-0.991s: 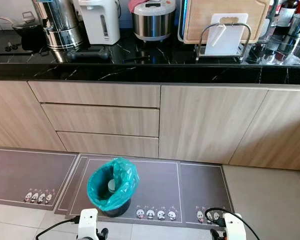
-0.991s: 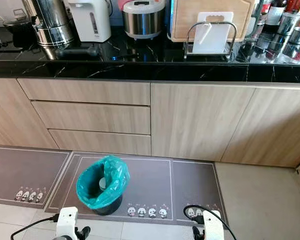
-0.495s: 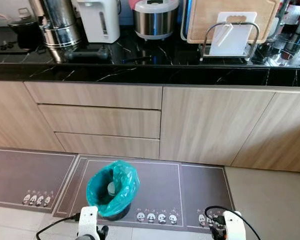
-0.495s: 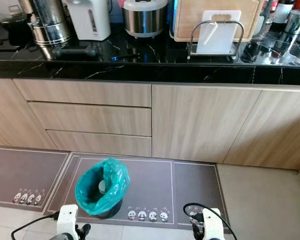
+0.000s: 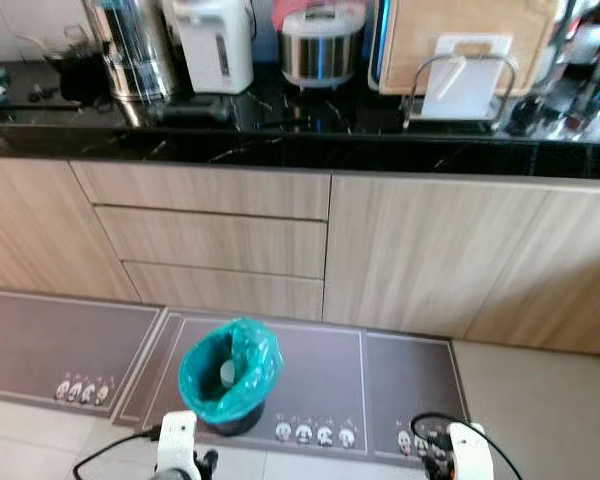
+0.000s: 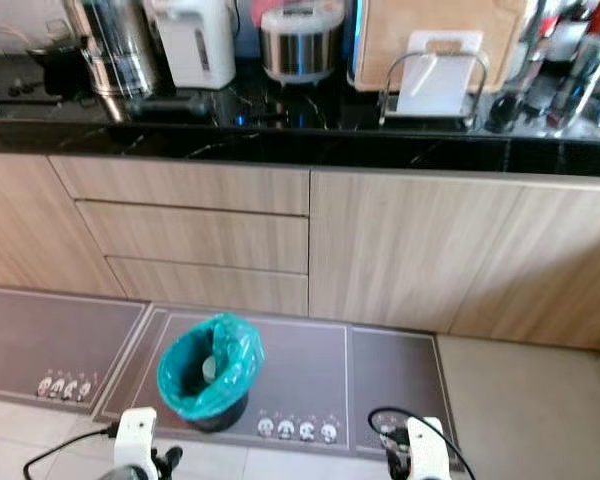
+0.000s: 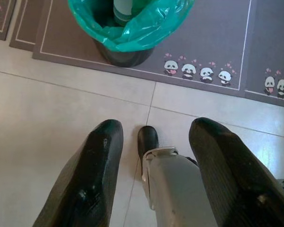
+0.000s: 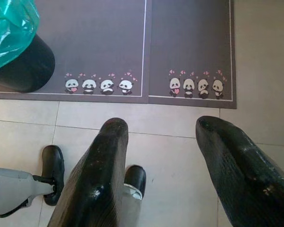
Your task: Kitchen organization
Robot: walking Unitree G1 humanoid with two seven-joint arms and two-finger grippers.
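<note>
Two end effectors parted: left (image 7: pixel 154 172) | right (image 8: pixel 173 172) | bin (image 5: pixel 228 375) | counter (image 5: pixel 310 150)

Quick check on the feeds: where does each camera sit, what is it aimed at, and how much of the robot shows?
Head stereo pair: faces counter, bin; wrists at bottom edge.
Left wrist: aimed down at floor; open left gripper, foot.
Right wrist: aimed down; open right gripper, feet.
Shared: bin, panda mat.

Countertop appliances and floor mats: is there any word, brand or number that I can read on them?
No readable text.
Water boiler: front panel blurred, no label legible.
Rice cooker: nothing legible.
Bottles: labels too blurred.
Mats: panda drawings with hearts, no words.
</note>
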